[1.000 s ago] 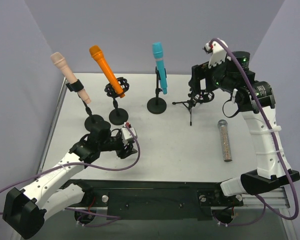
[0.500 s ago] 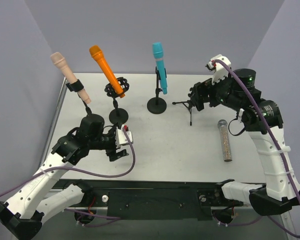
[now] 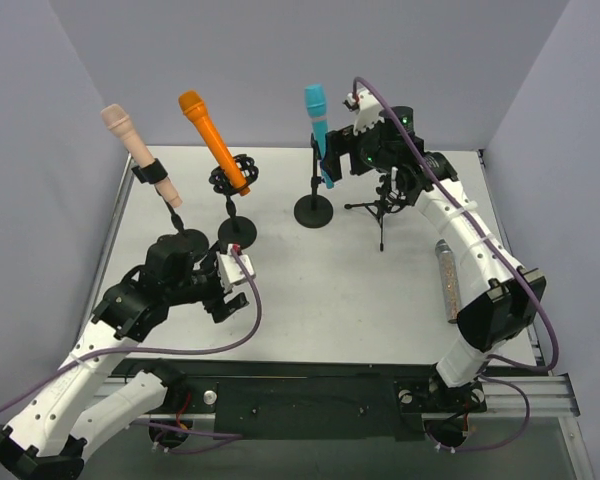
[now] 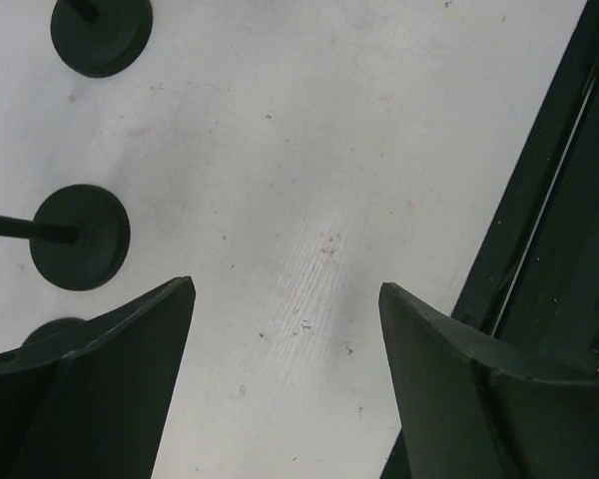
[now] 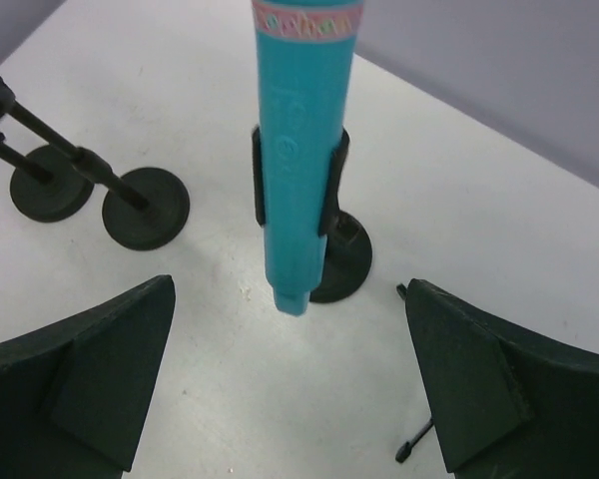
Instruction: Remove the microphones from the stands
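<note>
Above the white table point(image 3: 330, 290), left hand point(image 4: 285, 289) and right hand point(image 5: 290, 287) gape empty, right facing the teal microphone point(image 5: 301, 150).

The white matte tabletop point(image 3: 330, 275) carries three round black stand bases in a back row: left point(image 3: 193, 237), apparently part-hidden by an arm; middle point(image 3: 237, 232); right point(image 3: 314, 211). A black tripod stand point(image 3: 381, 210) stands just right of these. A grey cylindrical microphone point(image 3: 448, 282) lies flat near the right edge.
</note>
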Controlling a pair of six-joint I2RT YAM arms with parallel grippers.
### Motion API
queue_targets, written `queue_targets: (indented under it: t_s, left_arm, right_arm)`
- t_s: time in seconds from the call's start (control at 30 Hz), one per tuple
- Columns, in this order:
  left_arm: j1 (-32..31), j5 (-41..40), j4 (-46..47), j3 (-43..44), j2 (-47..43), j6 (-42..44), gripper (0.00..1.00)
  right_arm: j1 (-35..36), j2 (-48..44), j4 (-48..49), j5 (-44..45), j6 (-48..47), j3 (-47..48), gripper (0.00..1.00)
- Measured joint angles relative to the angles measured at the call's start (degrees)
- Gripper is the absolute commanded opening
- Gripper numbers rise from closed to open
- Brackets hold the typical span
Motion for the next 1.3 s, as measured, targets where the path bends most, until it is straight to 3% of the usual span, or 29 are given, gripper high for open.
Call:
queue_targets:
  t_s: [0.23, 0.47, 0.57, 0.6, 0.63, 0.7, 0.83, 1.0, 1.17, 1.3]
  left_arm:
    - [6.49, 1.81, 6.45, -5.2, -2.1, -6.36, 0.86]
    - [7.43, 1.92, 8.9, -5.2, -2.1, -8.57, 0.86]
    - [8.31, 1.92, 8.94, -5.2, -2.49, -8.74, 0.86]
    - [8.63, 1.95, 8.96, -5.2, -2.67, -8.81, 0.86]
    - [8.98, 1.99, 8.96, -5.2, -2.84, -8.85, 0.86]
    - [9.55, 2.14, 9.01, -5.2, -3.17, -9.03, 0.86]
    - [10.1, 2.75, 9.57, -5.2, -3.45, -10.69, 0.86]
    - [10.08, 3.76, 11.15, -5.2, -2.67, -12.72, 0.85]
    - [10.03, 5.53, 15.52, -5.33, -1.46, -14.32, 0.83]
    - [9.66, 7.34, 19.93, -5.33, 0.9, -15.87, 0.83]
  right_arm:
    - [3.63, 6.43, 4.35, 2.32, 0.04, 8.74, 0.91]
    - [4.28, 11.96, 9.25, 6.95, 0.35, 9.29, 0.72]
    - [4.28, 14.75, 9.9, 8.33, -0.15, 9.33, 0.44]
    - [4.28, 15.43, 9.79, 8.46, -0.48, 9.33, 0.38]
    - [4.28, 16.04, 9.62, 8.52, -0.96, 9.33, 0.23]
    - [4.28, 16.26, 8.83, 8.39, -1.46, 9.33, 0.05]
    - [4.28, 14.34, 8.04, 6.78, -3.19, 7.02, 0.0]
    - [4.17, 2.73, 6.58, 3.04, -6.82, -4.81, 0.0]
    - [3.85, -9.86, -5.05, -5.81, -12.5, -10.54, 0.04]
    - [4.22, -14.4, -14.12, -15.74, -18.29, -11.28, 0.07]
